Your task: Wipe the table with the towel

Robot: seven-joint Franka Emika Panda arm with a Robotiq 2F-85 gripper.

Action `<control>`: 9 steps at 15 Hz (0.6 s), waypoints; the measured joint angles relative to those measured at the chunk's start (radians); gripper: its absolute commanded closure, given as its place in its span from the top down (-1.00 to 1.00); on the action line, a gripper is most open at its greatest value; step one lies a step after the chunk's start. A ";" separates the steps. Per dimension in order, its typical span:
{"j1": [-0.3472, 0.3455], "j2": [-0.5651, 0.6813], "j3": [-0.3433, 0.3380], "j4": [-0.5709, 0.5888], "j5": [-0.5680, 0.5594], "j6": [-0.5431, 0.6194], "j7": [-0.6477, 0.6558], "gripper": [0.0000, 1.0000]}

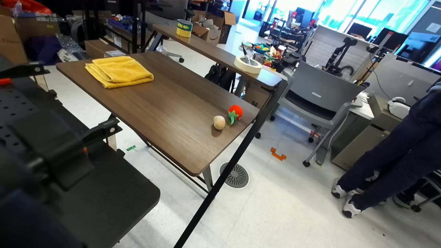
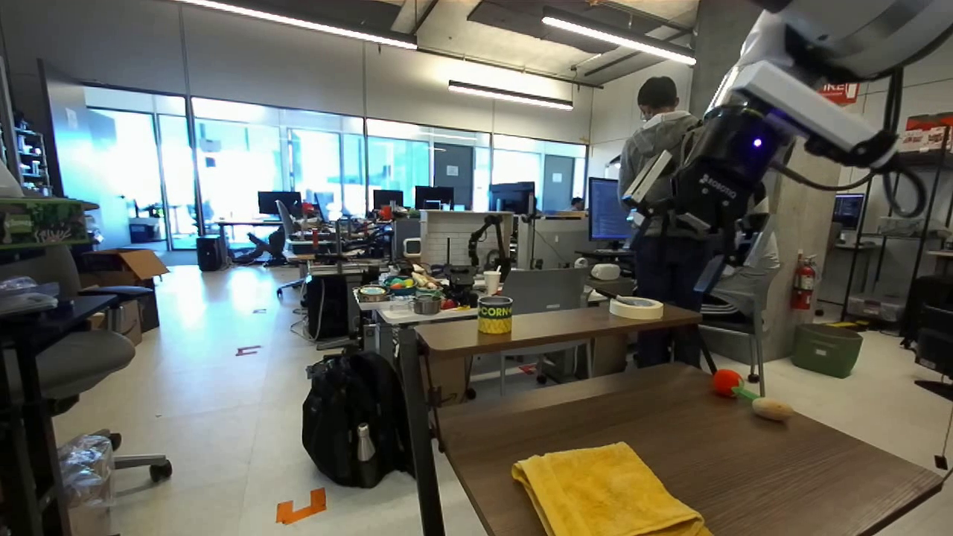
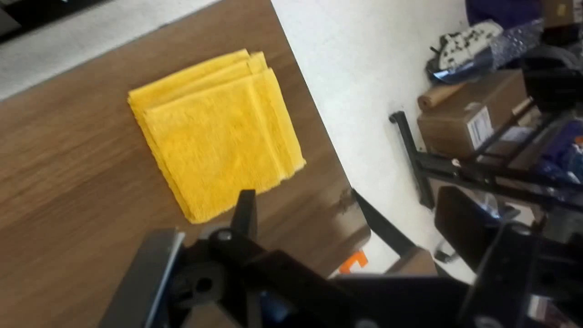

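The yellow towel lies folded in a flat square near one end of the dark brown table. In the other exterior views' angle and from the wrist, the same towel rests wholly on the wood, its near part cut off by the frame in an exterior view. My gripper is open, its fingers wide apart with nothing between them. In the wrist view one fingertip overlaps the towel's lower edge, but in an exterior view the gripper hangs well above the tabletop, apart from the towel.
A beige ball and a red toy tomato with green leaves sit at the table's far end from the towel. A corn can and a tape roll stand on the raised shelf. A person stands behind.
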 measured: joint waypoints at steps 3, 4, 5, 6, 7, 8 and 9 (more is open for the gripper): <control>-0.051 0.112 -0.004 0.116 0.116 0.033 -0.079 1.00; -0.053 0.120 -0.006 0.116 0.114 0.033 -0.079 1.00; -0.050 0.117 -0.005 0.110 0.114 0.033 -0.078 1.00; -0.044 0.115 -0.004 0.109 0.114 0.033 -0.077 1.00; -0.042 0.112 -0.003 0.109 0.114 0.033 -0.076 1.00; -0.040 0.112 -0.003 0.109 0.114 0.033 -0.076 1.00; -0.037 0.114 -0.006 0.109 0.084 0.046 -0.074 1.00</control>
